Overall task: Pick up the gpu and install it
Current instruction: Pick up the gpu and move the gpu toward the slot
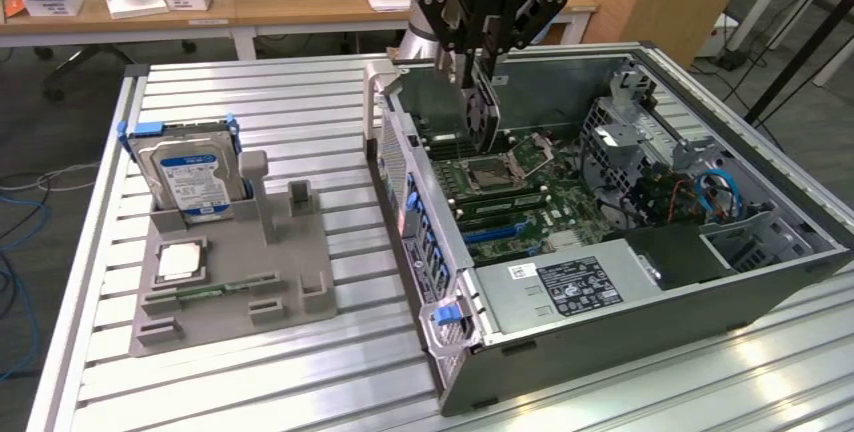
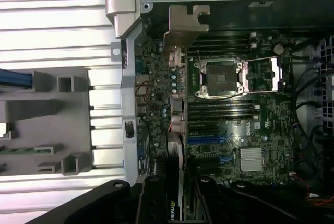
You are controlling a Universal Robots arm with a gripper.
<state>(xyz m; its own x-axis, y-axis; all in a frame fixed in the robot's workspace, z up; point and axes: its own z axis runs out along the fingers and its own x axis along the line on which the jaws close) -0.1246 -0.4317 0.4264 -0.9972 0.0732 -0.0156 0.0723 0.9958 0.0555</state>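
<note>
My gripper [image 1: 483,72] is shut on the gpu [image 1: 481,117], a thin black card that hangs on edge from the fingers over the open computer case [image 1: 747,297]. The card's lower edge is well above the motherboard [image 1: 514,197], near the empty CPU socket [image 1: 491,170]. In the wrist view the gpu [image 2: 176,130] runs edge-on away from the gripper [image 2: 177,205]. Its silver bracket [image 2: 183,25] lies at the far end, by the case's rear wall. The blue expansion slots [image 2: 206,140] lie beside the card.
A grey fixture [image 1: 227,282] at the exterior view's left holds a blue-labelled hard drive [image 1: 194,177], a CPU chip [image 1: 178,262] and a green memory stick [image 1: 220,290]. The case holds a power supply [image 1: 574,287] and drive cages [image 1: 641,142]. Desks stand behind the slatted table [image 1: 267,102].
</note>
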